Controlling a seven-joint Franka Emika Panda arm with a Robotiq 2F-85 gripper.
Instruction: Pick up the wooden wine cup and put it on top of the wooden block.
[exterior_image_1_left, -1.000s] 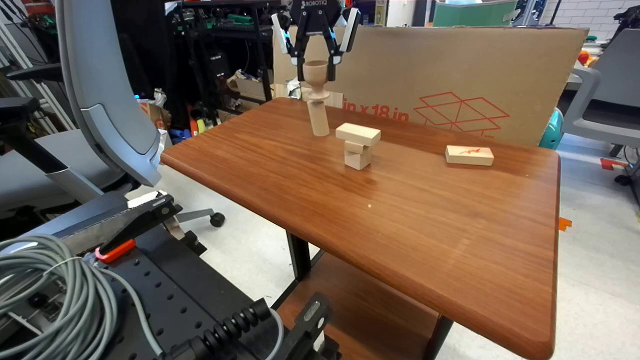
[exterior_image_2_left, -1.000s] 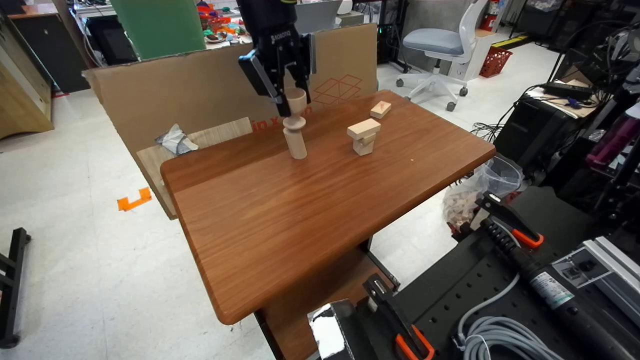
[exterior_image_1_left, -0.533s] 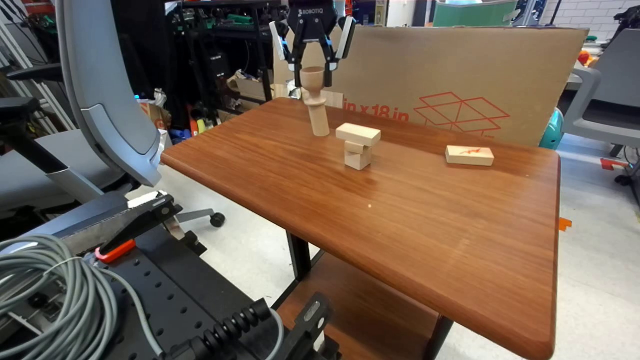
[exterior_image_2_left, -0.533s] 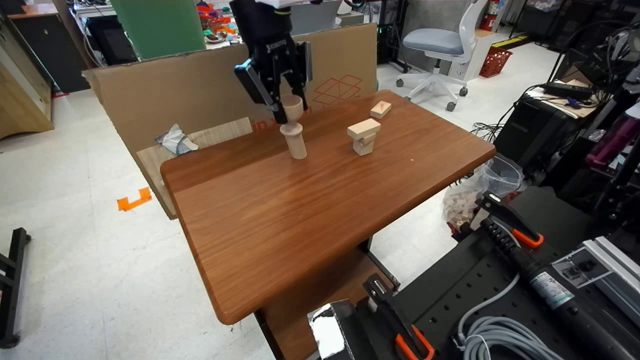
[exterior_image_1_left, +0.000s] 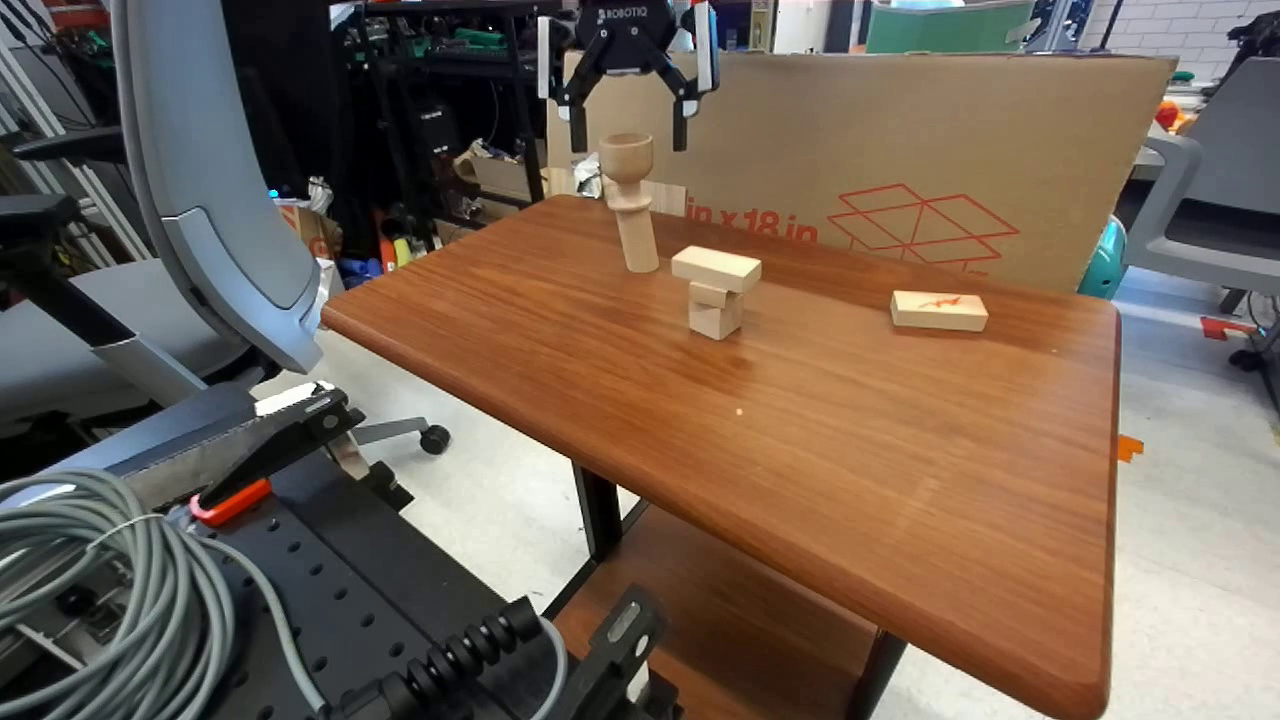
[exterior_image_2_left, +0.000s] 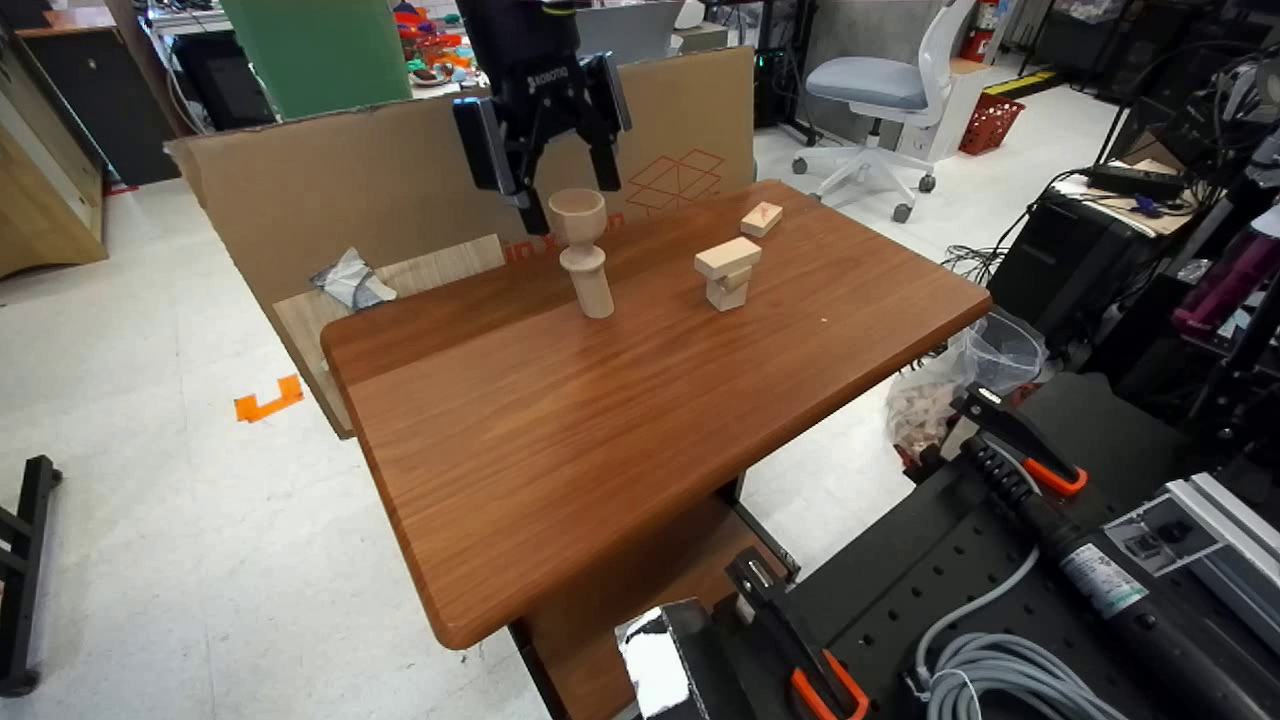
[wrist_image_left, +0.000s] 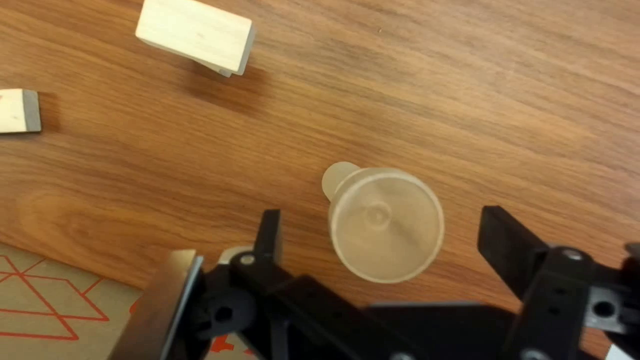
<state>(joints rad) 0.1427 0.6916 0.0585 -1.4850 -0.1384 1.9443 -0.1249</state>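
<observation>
1. Wooden wine cup (exterior_image_1_left: 627, 168), pale and goblet-shaped with a wide round bowl: standing foot-down on the slim, upright, pale wooden block (exterior_image_1_left: 639, 240), near the edge of the brown wood-topped desk (exterior_image_1_left: 900, 450) running along the upright tan cardboard sheet (exterior_image_1_left: 850, 140).
2. Standing wide and holding nothing, in the case of the black, two-fingered gripper (exterior_image_1_left: 629, 150); showing a gap on each side of the bowl in the wrist view.
3. Judging by this, already meeting the goal of cup on block; probably leaving only a careful lift of the gripper clear of the bowl.
4. Slanting slightly as a column in both exterior views, without settling true lean against lens effect; probably calling for a bump-free exit.
5. Not calling, by the task sentence, for the pale wooden stack with a wider top piece (exterior_image_1_left: 716, 268), set farther in from that edge, or for the flat, pale wooden slab (exterior_image_1_left: 938, 312), lying toward a corner on the cardboard side.
6. Reading "ROBOTIQ" in white on the gripper's body in both exterior views.
7. Carrying red lettering, "in x 18 in", cut off at the start, plus a red line drawing (exterior_image_1_left: 922, 225), on the cardboard sheet.
8. Bearing a red mark on the slab, too small to read.
</observation>
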